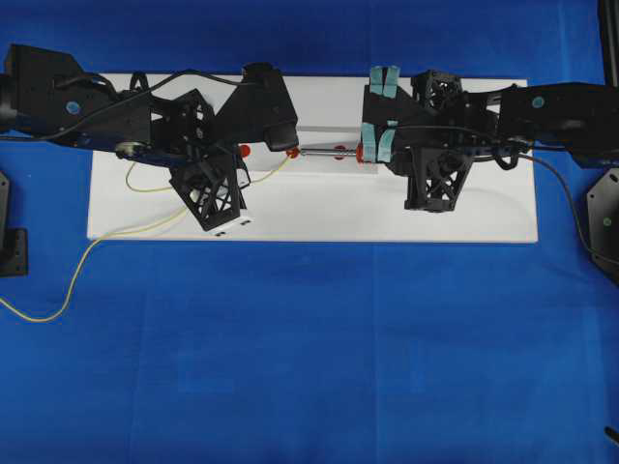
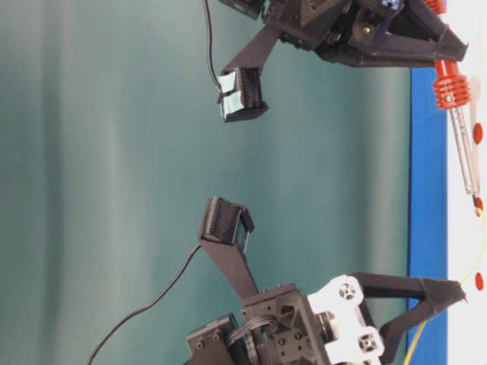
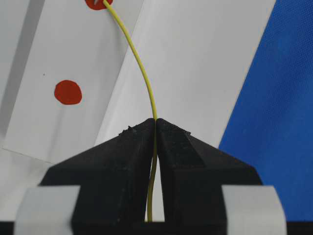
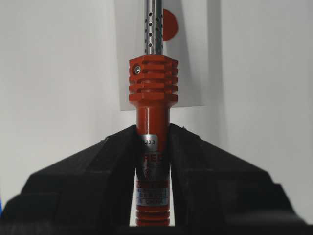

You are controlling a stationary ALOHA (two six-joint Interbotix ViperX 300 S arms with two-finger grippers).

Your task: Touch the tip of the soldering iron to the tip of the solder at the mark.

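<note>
Seemingly nearly done: left claw (image 3: 155,128) clamped on the solder (image 3: 142,68), right claw (image 4: 152,142) clamped on the soldering iron (image 4: 152,88), tips meeting at one red mark (image 1: 293,153).

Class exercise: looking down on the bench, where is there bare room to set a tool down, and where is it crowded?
Free: the blue cloth in front of the white board, and the board's front strip between the grippers. Crowded: the board's back edge, where soldering iron, solder and red marks meet.

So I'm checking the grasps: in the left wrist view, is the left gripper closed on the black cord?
No, the left gripper is closed on the thin yellow solder, which runs up to a red mark.
</note>
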